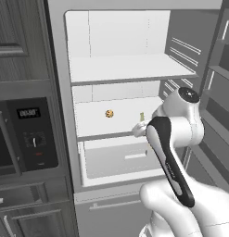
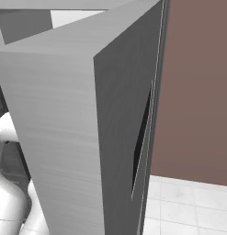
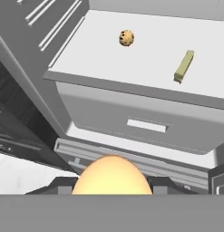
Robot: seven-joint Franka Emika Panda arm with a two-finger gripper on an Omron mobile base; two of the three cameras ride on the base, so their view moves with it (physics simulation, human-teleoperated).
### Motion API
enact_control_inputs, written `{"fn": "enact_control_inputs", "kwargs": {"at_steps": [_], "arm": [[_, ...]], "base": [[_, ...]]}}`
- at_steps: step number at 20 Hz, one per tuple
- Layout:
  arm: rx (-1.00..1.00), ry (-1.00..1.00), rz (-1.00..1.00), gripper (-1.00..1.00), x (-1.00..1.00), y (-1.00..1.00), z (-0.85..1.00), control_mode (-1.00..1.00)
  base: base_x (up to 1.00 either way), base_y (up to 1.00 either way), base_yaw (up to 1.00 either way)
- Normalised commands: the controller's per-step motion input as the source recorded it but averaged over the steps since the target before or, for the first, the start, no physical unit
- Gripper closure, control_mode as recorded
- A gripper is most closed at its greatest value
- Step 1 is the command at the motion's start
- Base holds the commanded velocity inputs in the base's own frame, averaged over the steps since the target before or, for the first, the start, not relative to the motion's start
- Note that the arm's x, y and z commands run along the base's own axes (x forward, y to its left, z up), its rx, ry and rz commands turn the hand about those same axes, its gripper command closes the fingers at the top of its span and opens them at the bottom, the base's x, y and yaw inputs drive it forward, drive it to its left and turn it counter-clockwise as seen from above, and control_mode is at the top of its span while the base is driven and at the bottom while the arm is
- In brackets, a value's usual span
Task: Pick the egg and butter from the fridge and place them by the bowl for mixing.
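Tall grey fridge (image 1: 60, 92) standing open, white inside, with an upper white shelf (image 1: 125, 68) bare of items and a lower white shelf (image 1: 95, 121) above a white drawer with a flat handle (image 1: 120, 159). Broad grey fridge door (image 2: 64, 128) swung out across the right base view, seen edge-on, with a brownish-red wall (image 2: 197, 87) and a pale tiled floor (image 2: 188, 211) behind it. Dark oven unit with a small lit display (image 1: 30, 134) set into dark wood-grain cabinets (image 1: 18, 41) just left of the fridge in the left base view. White arm with a dark forearm panel (image 1: 174, 148) reaching up from the lower right toward the front edge of the lower shelf. Same shelf seen from the hand camera, carrying a thin olive-yellow stick of butter (image 3: 184, 66) toward the right and a brown speckled cookie-like ball (image 3: 126, 38) well apart to its left; both also visible in the left base view, butter (image 1: 142, 116) close to the arm's wrist, cookie ball (image 1: 109, 113) mid-shelf. Smooth yellow-orange egg (image 3: 112, 176) large at the bottom of the hand view, in front of and below the drawer, pinched between the two dark fingertips of the gripper (image 3: 112, 186), one dark tip (image 3: 63, 186) touching each side of it.
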Motion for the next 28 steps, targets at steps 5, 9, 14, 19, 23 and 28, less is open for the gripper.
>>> {"fn": "enact_control_inputs", "kwargs": {"at_steps": [5, 9, 14, 19, 23, 28], "arm": [[0.00, 0.00, 0.00, 1.00, 0.00, 0.00, 0.00, -1.00], [0.00, 0.00, 0.00, 1.00, 0.00, 0.00, 0.00, 1.00], [0.00, 0.00, 0.00, 1.00, 0.00, 0.00, 0.00, 1.00], [0.00, 0.00, 0.00, 1.00, 0.00, 0.00, 0.00, 1.00], [0.00, 0.00, 0.00, 1.00, 0.00, 0.00, 0.00, 1.00], [0.00, 0.00, 0.00, 1.00, 0.00, 0.00, 0.00, 1.00]], "base": [[0.00, 0.00, 0.00], [-0.03, 0.00, 0.00], [-0.31, 0.08, 0.07], [-0.17, 0.56, 0.04], [-0.04, 0.69, 0.01], [-0.17, 0.79, 0.06]]}}
